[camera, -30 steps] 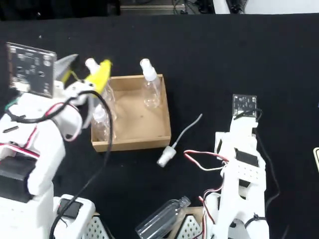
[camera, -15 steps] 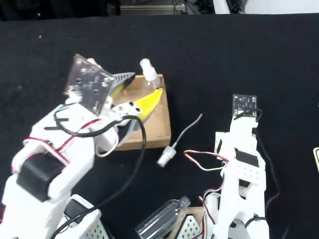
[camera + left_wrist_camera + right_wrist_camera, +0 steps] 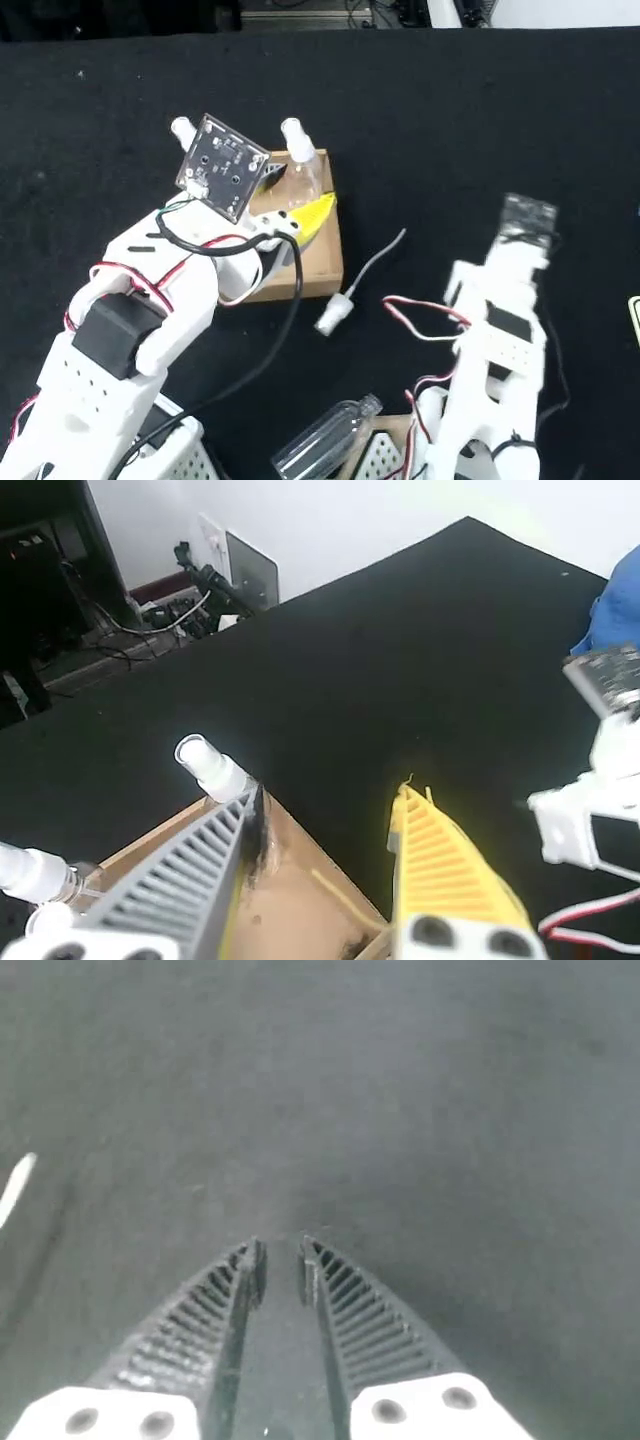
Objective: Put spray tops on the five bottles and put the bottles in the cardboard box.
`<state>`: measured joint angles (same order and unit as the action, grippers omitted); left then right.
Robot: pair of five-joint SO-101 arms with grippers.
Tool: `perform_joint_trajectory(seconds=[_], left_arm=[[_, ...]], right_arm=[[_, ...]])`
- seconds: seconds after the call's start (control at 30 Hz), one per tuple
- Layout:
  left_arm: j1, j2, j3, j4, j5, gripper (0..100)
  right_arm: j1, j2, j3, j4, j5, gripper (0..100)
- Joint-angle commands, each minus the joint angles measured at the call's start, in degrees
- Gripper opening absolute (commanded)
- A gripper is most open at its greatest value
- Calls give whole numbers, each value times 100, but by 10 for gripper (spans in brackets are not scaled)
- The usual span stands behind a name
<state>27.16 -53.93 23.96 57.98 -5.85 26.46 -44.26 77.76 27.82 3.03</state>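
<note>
My left gripper (image 3: 296, 203) hangs open over the cardboard box (image 3: 318, 272), its yellow finger (image 3: 313, 214) near the box's right wall. In the left wrist view the left gripper (image 3: 328, 802) holds nothing, with the box floor (image 3: 300, 900) below it. A capped bottle (image 3: 301, 168) stands at the box's far right corner; its spray top (image 3: 210, 765) sits beside the grey finger. Another capped bottle's top (image 3: 182, 128) shows at the far left corner. A loose spray top (image 3: 335, 315) lies right of the box. An uncapped bottle (image 3: 325, 442) lies near the front edge. My right gripper (image 3: 281, 1252) is shut above bare black cloth.
The right arm (image 3: 500, 335) stands on the black cloth (image 3: 450, 120) to the right of the loose spray top, and its white body (image 3: 600, 780) shows in the left wrist view. The spray top's thin tube (image 3: 385, 252) reaches toward the right arm.
My left arm has swung from the box's left side across the box to its right half, gripper still open. The right arm has tilted slightly to the right.
</note>
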Motion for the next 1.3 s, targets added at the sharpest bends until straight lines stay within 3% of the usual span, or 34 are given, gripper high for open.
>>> perform_joint_trajectory(seconds=[0.0,0.2,0.37,0.87,1.13,1.27], left_arm=[[189,-53,-101,246,18,195],[998,-9,-48,800,-26,195],[1156,0,31,976,-26,195],[1182,0,1578,923,-35,199],[2448,9,2299,835,-88,200],[2440,9,2905,290,-633,200]], right_arm=[[440,-198,-119,-229,-527,38],[448,-198,-92,-343,-519,39],[457,-198,-84,-343,-519,39],[457,-198,-84,-343,-519,39],[448,-198,-84,-343,-519,39],[448,-198,-84,-343,-519,39]])
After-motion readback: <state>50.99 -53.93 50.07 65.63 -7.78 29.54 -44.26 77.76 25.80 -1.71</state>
